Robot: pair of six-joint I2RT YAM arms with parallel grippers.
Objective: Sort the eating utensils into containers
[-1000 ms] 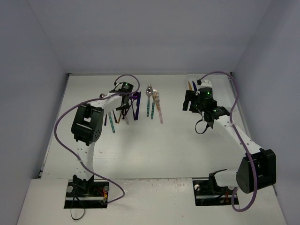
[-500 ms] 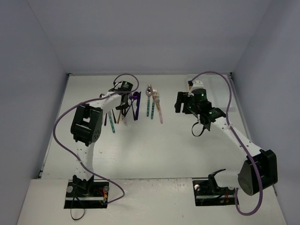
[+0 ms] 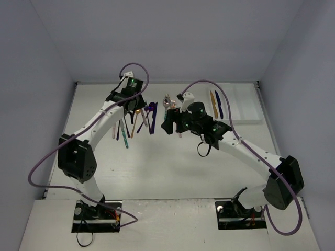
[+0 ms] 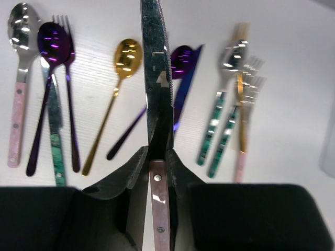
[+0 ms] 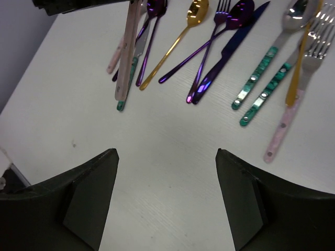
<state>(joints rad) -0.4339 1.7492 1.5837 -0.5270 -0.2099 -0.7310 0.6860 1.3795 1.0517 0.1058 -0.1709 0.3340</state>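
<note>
My left gripper (image 4: pixel 158 157) is shut on a pink-handled knife (image 4: pixel 155 78), whose serrated blade points away from the wrist, lifted above the row of eating utensils (image 3: pixel 137 119). In the right wrist view the knife (image 5: pixel 127 57) hangs from that gripper at the top left. Below lie a gold spoon (image 4: pixel 125 57), purple spoons and a fork (image 4: pixel 68 78), a dark blue knife (image 4: pixel 186 89), teal-handled pieces (image 4: pixel 222 115) and a pink-handled fork (image 5: pixel 285 125). My right gripper (image 5: pixel 167 151) is open over bare table just in front of the row. The white tray of containers (image 3: pixel 246 112) at the back right holds a gold knife (image 3: pixel 212 98) and a blue knife (image 3: pixel 218 104).
White walls close in the table on the left, back and right. The right arm (image 3: pixel 246 151) stretches diagonally across the table's middle. The left arm (image 3: pixel 94 130) reaches along the left side. A pink-handled spoon (image 4: pixel 20 89) lies at the row's left end.
The left gripper shut on the pink-handled knife and rose with it as the arm stretched back. The right arm swung left from the tray to the utensil row, still open.
</note>
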